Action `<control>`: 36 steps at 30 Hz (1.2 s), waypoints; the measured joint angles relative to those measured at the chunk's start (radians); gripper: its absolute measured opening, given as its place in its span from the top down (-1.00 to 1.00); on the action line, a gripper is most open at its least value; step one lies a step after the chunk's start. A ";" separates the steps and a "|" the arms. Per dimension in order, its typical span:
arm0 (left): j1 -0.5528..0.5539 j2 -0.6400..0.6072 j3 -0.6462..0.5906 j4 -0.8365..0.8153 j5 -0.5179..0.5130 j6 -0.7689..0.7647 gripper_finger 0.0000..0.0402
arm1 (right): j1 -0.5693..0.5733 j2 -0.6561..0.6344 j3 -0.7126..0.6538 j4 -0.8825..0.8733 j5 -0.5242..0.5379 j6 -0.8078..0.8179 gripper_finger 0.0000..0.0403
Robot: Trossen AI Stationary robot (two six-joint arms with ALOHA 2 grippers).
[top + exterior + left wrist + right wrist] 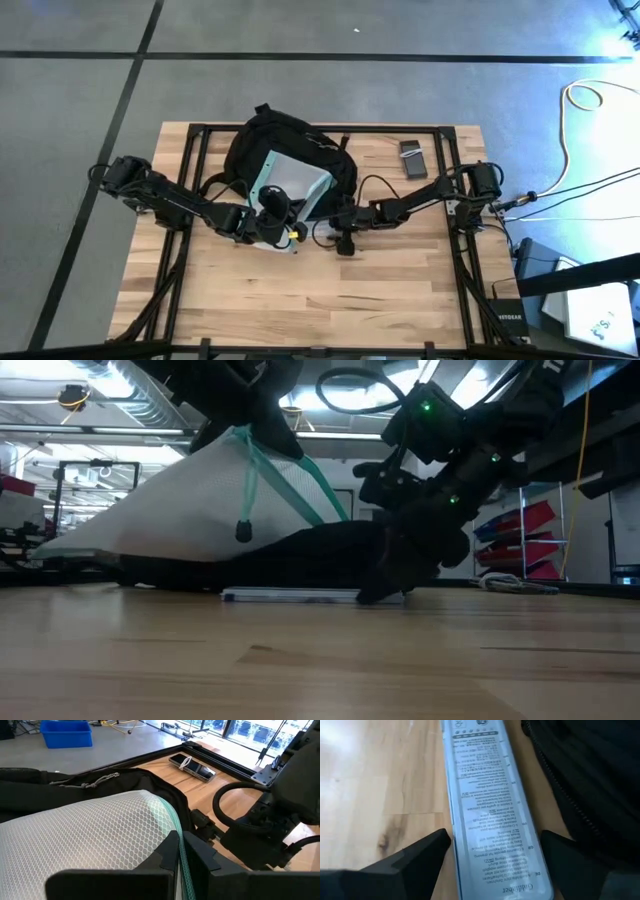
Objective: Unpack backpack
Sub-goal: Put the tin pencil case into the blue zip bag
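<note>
**Pouch half out, flat packet under the right fingers**

We have the backpack (290,150) lying flat near the far edge of the table (400,290), about midway along it. Our left gripper (272,222) is clamped shut on the teal-edged mesh pouch (290,180), holding its near end up while the rest slopes back onto the bag. Our right gripper (492,865) stands with its fingers spread wide, one on each side of a long printed flat packet (490,805) that lies on the wood just beside the bag's near edge; nothing is gripped yet.

To do this well, we judge the right fingers should settle level to the wood and centred across the packet's width before closing, since it is thin and looks slippery. We should keep the pouch lifted clear so its dangling cord (262,485) does not snag. A small dark device (412,158) rests near the far right corner.
</note>
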 joint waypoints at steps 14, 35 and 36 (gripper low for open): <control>0.000 0.000 0.000 -0.001 0.000 0.000 0.97 | 0.138 0.001 0.000 -0.009 0.104 0.067 -0.53; 0.000 0.000 0.000 0.000 0.000 0.000 0.97 | 0.164 0.002 -0.002 0.003 0.183 0.083 -0.21; 0.000 0.000 0.000 0.000 0.000 0.000 0.97 | 0.163 0.002 -0.002 0.005 0.183 0.083 -0.20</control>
